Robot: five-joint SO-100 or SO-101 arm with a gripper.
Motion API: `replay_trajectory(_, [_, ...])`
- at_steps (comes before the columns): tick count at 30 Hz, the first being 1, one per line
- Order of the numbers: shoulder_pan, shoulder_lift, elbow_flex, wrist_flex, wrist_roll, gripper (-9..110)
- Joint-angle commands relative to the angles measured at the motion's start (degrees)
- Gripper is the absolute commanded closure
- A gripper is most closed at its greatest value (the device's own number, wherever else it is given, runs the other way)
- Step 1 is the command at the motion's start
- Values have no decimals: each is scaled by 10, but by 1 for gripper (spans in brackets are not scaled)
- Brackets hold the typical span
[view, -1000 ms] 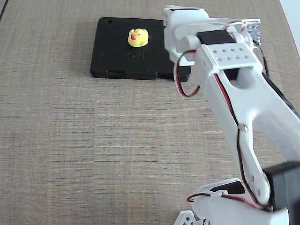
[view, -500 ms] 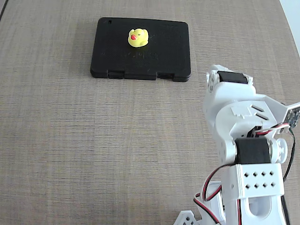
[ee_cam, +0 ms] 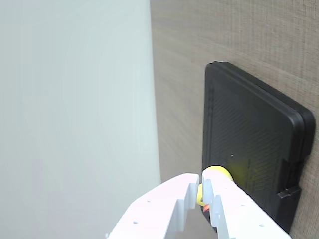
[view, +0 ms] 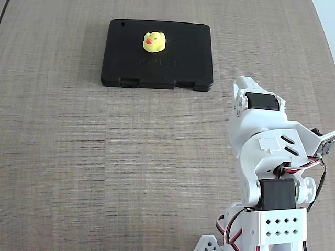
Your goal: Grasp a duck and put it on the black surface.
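The small yellow duck [view: 154, 42] with a red-orange beak sits upright on the black surface [view: 183, 57], a flat slab at the back of the table, in its upper middle. My gripper [view: 245, 86] is on the folded white arm at the lower right, far from the duck and apart from the slab. In the wrist view my gripper [ee_cam: 200, 190] is at the bottom edge, its white fingers [ee_cam: 172, 201] nearly together and holding nothing. The duck [ee_cam: 218, 173] shows behind the fingertips, partly hidden, on the slab [ee_cam: 249, 129].
The table [view: 104, 157] is a grey-brown woven-look surface. Its edge runs along the upper right corner, with a pale area [view: 327, 15] beyond it. That pale area [ee_cam: 75, 99] fills the left half of the wrist view. The arm's base [view: 277, 225] stands at the bottom right.
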Motion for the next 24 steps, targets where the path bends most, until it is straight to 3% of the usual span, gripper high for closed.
replay_trajectory(1, [18,34,11,25,3,102])
replay_trajectory(17, [30,47,-18,253,2,102])
replay_trajectory(24, [28,48,-23,271,-1,102])
